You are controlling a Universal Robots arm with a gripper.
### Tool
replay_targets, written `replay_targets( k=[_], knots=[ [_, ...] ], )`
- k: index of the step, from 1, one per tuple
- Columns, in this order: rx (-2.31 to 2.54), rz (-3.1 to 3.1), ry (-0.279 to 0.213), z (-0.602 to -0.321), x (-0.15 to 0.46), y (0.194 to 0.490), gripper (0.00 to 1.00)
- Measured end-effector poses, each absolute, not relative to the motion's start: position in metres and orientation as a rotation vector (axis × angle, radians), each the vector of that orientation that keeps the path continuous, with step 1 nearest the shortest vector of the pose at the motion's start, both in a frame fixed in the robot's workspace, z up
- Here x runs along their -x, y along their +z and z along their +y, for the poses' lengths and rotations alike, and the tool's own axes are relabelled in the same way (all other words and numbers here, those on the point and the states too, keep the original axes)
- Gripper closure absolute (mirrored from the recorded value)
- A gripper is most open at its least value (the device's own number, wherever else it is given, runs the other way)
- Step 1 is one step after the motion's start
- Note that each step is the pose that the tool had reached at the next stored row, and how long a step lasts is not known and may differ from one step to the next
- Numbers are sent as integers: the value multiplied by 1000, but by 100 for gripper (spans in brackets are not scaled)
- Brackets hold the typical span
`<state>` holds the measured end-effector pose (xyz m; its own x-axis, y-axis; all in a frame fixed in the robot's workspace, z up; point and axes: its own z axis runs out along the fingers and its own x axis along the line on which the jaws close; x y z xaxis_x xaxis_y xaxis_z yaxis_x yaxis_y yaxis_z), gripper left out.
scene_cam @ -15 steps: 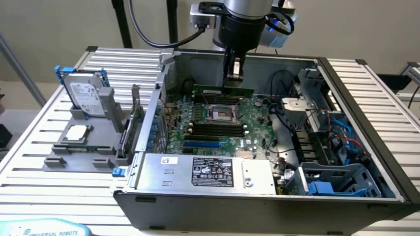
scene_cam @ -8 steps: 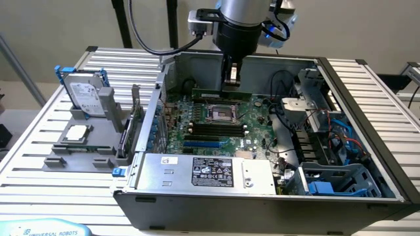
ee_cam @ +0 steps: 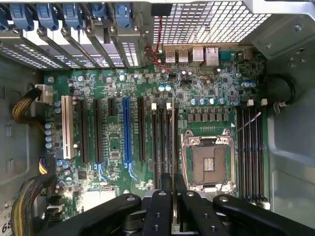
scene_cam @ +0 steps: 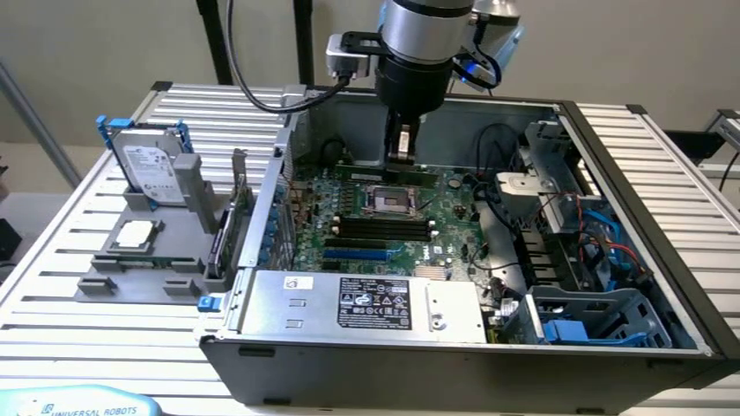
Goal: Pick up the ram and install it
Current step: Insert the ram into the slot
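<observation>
1. While the arm reached down into the open computer case (scene_cam: 463, 374), its end effector (scene_cam: 401, 156) stood narrow, clamped on the ram (scene_cam: 428, 171), a thin green stick lying along the nine-to-three line of the exterior view.
2. From the exterior view, the ram sat low over the motherboard (scene_cam: 451, 217), just at twelve o'clock of the empty processor socket (scene_cam: 387, 198); whether it touched the board could not be told.
3. Black memory slots (scene_cam: 376, 227) lay at six o'clock of that socket, with nothing in them.
4. On the wrist view, the end effector (ee_cam: 173, 178) showed its dark fingers (ee_cam: 162, 206) close together with the ram (ee_cam: 173, 199) edge-on between them, above a bank of long memory slots (ee_cam: 165, 137) beside the processor socket (ee_cam: 206, 162) on the motherboard (ee_cam: 123, 83).
5. A power supply (scene_cam: 359, 303) with a black label filled the case's six o'clock side in the exterior view.
6. Out at nine o'clock of the case, on the slatted desk (scene_cam: 58, 295), a grey holder (scene_cam: 127, 277) carried a silver hard drive (scene_cam: 151, 165) in a blue frame, standing upright, and a small square processor chip (scene_cam: 135, 232) lying flat at the drive's six o'clock.
</observation>
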<state>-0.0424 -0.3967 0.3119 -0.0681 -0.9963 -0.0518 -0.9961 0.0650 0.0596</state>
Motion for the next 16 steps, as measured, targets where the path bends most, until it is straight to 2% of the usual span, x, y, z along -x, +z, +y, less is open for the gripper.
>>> replay_targets(
  k=[16],
  knots=[
    [-2146,-2289,-112,-397,41,280,87]
  ],
)
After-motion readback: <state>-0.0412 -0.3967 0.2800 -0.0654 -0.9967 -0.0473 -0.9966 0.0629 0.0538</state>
